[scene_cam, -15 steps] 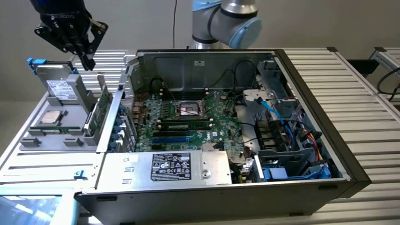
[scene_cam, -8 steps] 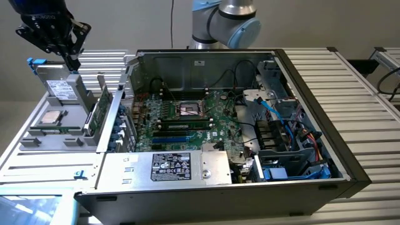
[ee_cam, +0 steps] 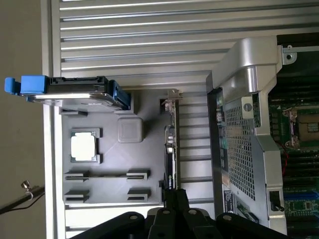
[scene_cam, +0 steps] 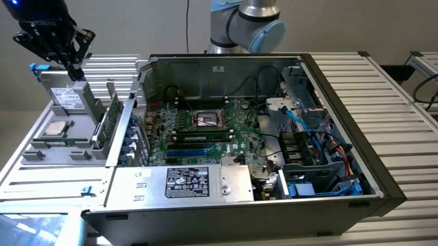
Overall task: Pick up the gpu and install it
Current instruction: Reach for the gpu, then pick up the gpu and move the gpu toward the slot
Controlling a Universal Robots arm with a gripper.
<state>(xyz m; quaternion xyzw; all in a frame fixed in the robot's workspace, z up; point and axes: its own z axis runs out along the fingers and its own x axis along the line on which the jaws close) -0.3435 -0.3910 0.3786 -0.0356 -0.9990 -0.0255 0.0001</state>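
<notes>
The gpu [scene_cam: 103,129] stands on edge in a slot of the grey holder tray [scene_cam: 61,154], just outside the computer case's wall on the exterior view's left. In the wrist view the gpu [ee_cam: 170,144] shows edge-on as a thin dark strip. My gripper [scene_cam: 74,70] hangs above the tray's far end, over the hard drive, well above the card. Its black fingers [ee_cam: 169,199] are pressed together with nothing between them, and they line up with the card's edge in the wrist view.
A silver hard drive [scene_cam: 68,96] in a blue caddy [ee_cam: 75,92] and a CPU chip [ee_cam: 83,148] sit in the same tray. The open case [scene_cam: 356,154] holds the green motherboard [scene_cam: 205,128], cables and a power supply [scene_cam: 184,183]. The case's perforated wall [ee_cam: 239,149] runs beside the card.
</notes>
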